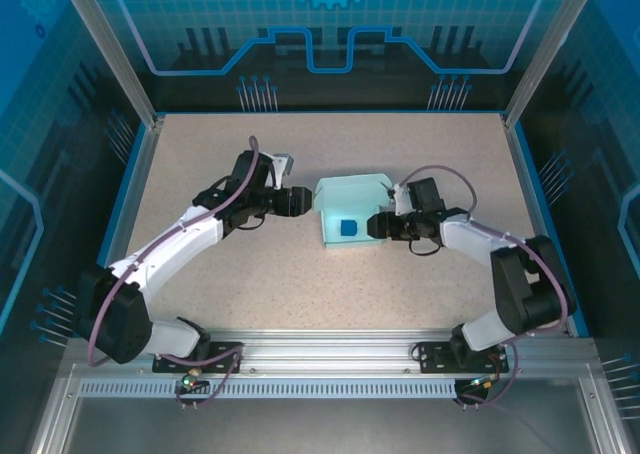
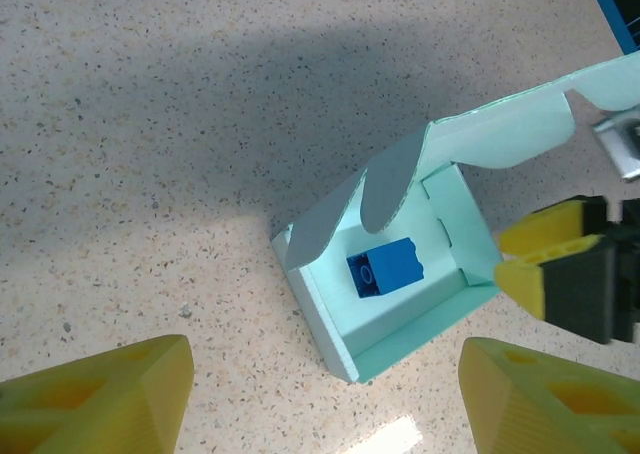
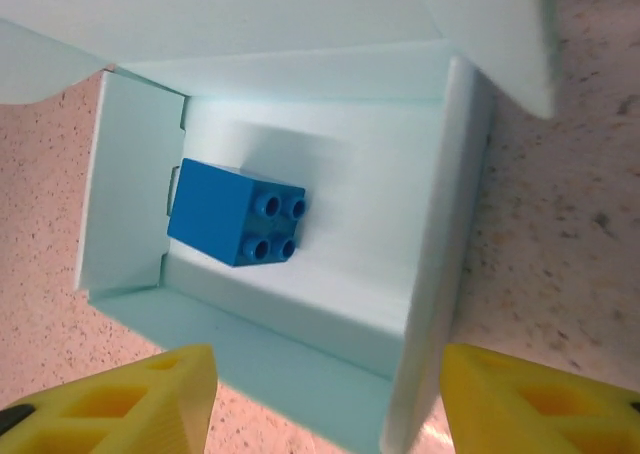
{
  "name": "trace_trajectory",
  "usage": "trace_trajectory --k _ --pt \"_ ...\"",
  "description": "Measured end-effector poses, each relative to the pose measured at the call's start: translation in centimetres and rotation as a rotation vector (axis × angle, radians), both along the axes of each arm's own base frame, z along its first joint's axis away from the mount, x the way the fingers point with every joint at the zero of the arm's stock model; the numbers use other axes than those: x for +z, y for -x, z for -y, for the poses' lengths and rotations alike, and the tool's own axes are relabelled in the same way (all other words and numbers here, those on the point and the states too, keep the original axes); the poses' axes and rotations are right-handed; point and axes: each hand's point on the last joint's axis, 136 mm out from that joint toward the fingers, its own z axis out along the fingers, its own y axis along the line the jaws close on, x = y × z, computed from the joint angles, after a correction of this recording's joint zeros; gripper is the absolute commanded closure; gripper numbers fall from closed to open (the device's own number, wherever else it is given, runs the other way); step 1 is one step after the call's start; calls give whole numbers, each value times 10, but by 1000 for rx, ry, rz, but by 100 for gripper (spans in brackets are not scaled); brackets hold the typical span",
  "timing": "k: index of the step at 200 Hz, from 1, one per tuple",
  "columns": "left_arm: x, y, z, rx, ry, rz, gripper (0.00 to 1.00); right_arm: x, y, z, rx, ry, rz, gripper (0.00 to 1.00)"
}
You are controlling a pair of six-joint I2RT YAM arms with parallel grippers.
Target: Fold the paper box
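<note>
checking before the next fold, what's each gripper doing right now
left gripper: open, holding nothing
right gripper: open, holding nothing

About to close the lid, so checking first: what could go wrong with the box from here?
The paper box sits ungripped between the open left gripper and right gripper, so a one-sided push may slide it. Its rounded side flap leans over the opening and might get crumpled under the lid. The blue toy brick inside could block a tucking flap.
</note>
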Motion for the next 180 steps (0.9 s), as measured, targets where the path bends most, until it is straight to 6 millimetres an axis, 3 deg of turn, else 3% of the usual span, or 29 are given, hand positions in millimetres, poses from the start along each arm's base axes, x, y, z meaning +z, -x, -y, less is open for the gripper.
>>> trace_trajectory --k 38,62,116,180 --pt "-6 -8 5 -40 -23 39 23 53 -21 23 -13 126 255 38" --pt "-13 -16 11 -78 -41 68 24 67 -35 27 30 208 345 41" --pt "-41 -23 31 -175 -89 80 30 59 -62 28 112 341 388 49" --pt "-75 -34 44 -229 -147 48 66 47 -82 17 181 439 396 66"
